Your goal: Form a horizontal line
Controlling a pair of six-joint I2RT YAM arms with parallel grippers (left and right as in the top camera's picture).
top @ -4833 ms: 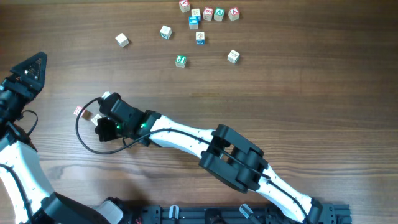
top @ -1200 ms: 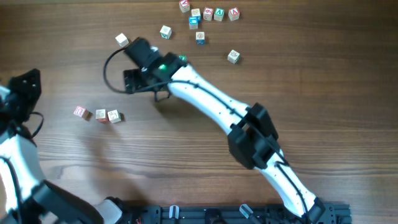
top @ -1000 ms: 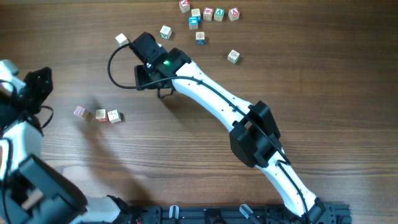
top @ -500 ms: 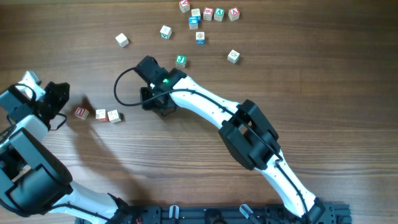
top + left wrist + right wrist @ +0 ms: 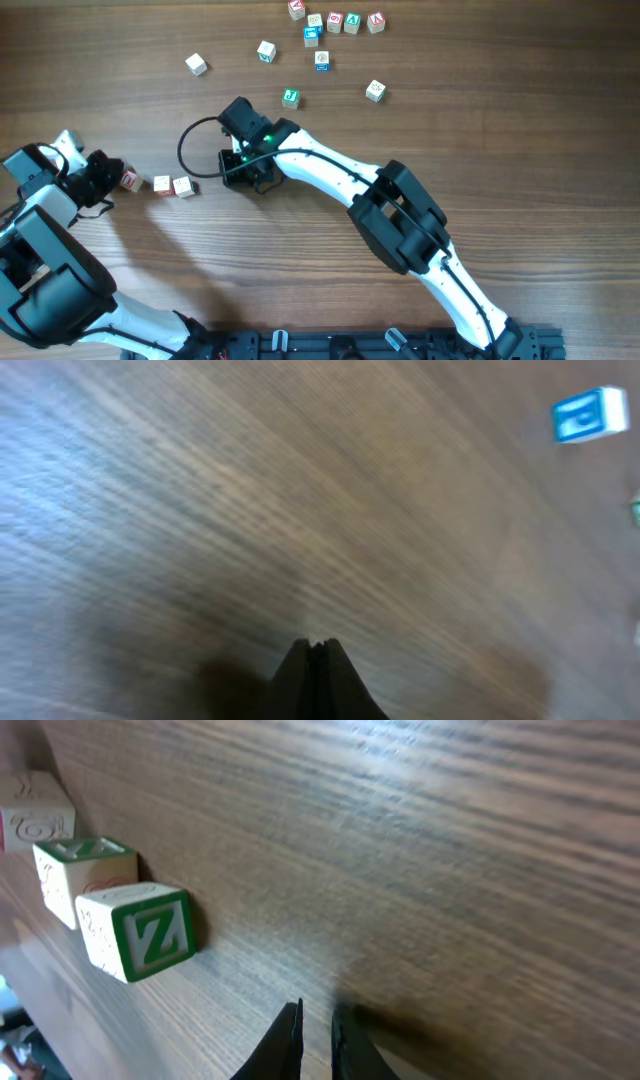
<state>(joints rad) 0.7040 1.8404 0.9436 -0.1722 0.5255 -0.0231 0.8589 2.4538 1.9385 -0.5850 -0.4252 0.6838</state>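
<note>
At the near edge of the table (image 5: 520, 120), both arm bases are sitting low in the overhead view. The L arm is curling up the left side & the R arm is reaching diagonally across the ctr.

Further in, mid-left, the left gripper (image 5: 106, 178) is lying w/ its tip right at the left end of the horizontal line (image 5: 160, 184); can't tell if it's touching. The L wrist cam is blurring badly, but it's showing the fingers (image 5: 300, 665) pressed together into one point, nothing btwn them.

The line is running left-right as 3 pale cubes, dipping slightly to the right. The right two are touching, while the red-faced left one is looking a hair apart.

Just right of it, w/ bare wood btwn, the right gripper (image 5: 243, 176) is pointing down at the table. Its fingertips (image 5: 290, 1025) are sitting almost together w/ only a thin slit, gripping nothing. The R wrist cam is also showing the Z cube (image 5: 140, 932), green-lettered, as the line's closest end.

Further back, loose cubes are lying scattered & well apart: a green cube (image 5: 290, 97), a pale cube (image 5: 375, 91), a white cube (image 5: 196, 65) & a blue-marked cube (image 5: 321, 61).

At the far edge, a far cluster (image 5: 334, 22) of cubes is sitting side by side.
</note>
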